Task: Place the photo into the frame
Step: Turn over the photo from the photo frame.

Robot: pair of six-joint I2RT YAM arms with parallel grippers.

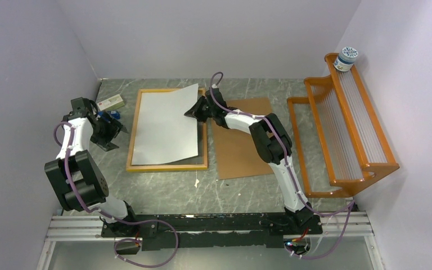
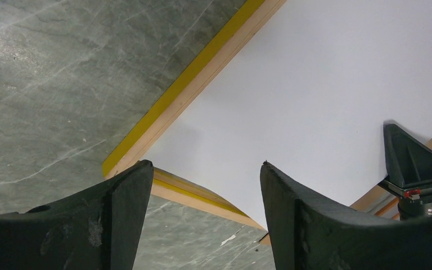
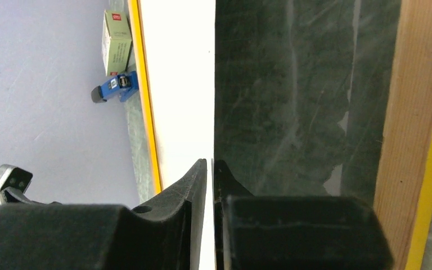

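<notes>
The photo (image 1: pixel 166 121) shows its plain white back and lies over the frame (image 1: pixel 136 126), its far right edge lifted. The frame has a thin yellow-orange border and lies flat on the grey table. My right gripper (image 1: pixel 193 111) is shut on the photo's right edge, seen as the white sheet (image 3: pixel 180 73) pinched edge-on between the fingers. My left gripper (image 1: pixel 119 130) is open and empty, just left of the frame's left rail. In the left wrist view the frame's near corner (image 2: pixel 129 154) and the white sheet (image 2: pixel 315 84) lie ahead of the open fingers.
A brown hardboard panel (image 1: pixel 242 149) lies right of the frame. An orange slatted rack (image 1: pixel 343 129) stands at the right with a small jar (image 1: pixel 346 58) on top. A small box (image 1: pixel 110 102) and a blue object (image 1: pixel 106 116) lie at the far left.
</notes>
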